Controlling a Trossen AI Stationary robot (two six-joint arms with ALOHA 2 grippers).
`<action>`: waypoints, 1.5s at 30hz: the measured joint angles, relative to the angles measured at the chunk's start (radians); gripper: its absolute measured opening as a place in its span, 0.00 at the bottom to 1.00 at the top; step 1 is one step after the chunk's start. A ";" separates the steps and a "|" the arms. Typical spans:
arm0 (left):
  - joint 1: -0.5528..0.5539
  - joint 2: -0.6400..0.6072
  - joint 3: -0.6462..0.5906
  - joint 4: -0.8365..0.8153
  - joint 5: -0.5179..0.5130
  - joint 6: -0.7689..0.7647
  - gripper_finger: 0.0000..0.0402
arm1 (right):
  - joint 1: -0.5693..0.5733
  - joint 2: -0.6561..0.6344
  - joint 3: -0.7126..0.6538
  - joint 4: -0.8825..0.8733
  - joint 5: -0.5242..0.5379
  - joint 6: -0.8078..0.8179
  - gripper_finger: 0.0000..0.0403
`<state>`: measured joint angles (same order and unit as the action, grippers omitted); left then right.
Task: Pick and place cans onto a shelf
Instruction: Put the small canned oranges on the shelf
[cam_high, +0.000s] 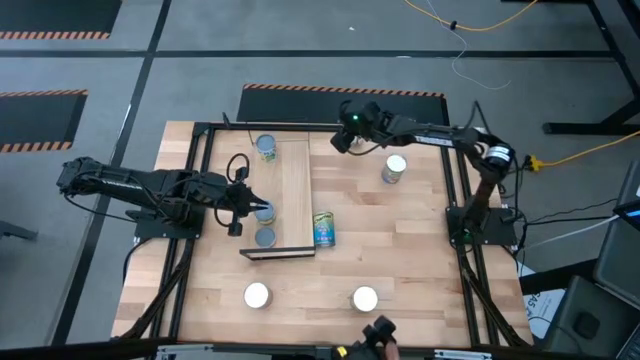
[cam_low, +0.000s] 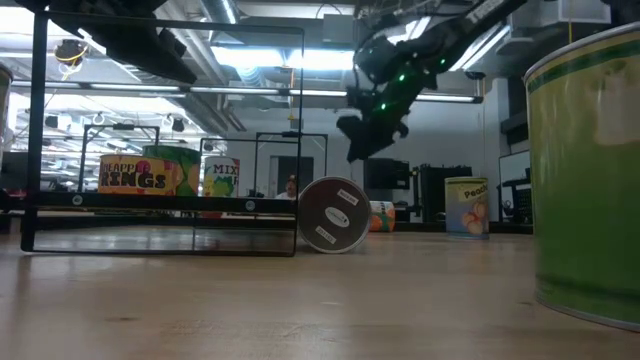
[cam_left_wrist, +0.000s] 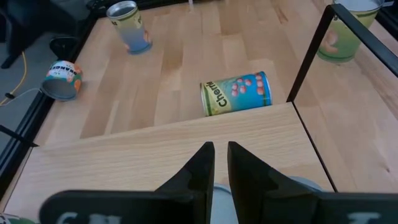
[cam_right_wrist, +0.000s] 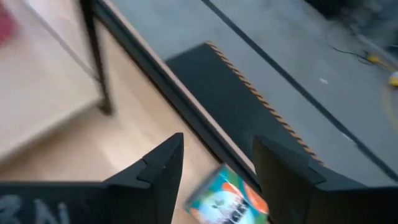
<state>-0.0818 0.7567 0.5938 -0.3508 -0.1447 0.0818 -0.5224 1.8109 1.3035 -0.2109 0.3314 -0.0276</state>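
The right end effector (cam_high: 343, 138) is held partly open above the counter (cam_high: 400, 250). A small orange-and-blue can (cam_right_wrist: 227, 202) is seen just ahead, between its fingers, but is blurred, so its long axis cannot be made out. The left end effector (cam_left_wrist: 221, 150) is nearly closed directly over a grey-topped can (cam_high: 264, 211) on the shelf (cam_high: 296, 180); no grip can be confirmed.

Two dark jointed arms, black cables looped alongside (green light on right arm (cam_high: 352, 120)).
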 joint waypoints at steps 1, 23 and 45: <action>0.000 0.000 0.000 0.000 0.000 0.000 0.10 | 0.000 0.016 0.004 0.000 0.031 -0.002 0.48; 0.000 0.002 0.000 0.000 0.000 0.000 0.10 | -0.016 0.145 0.012 -0.004 0.068 0.027 0.48; 0.000 0.003 0.000 -0.001 0.000 0.000 0.10 | -0.025 0.149 0.012 -0.004 0.007 0.082 0.48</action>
<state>-0.0818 0.7593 0.5938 -0.3519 -0.1444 0.0814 -0.5472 1.9598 1.3159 -0.2151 0.3389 0.0540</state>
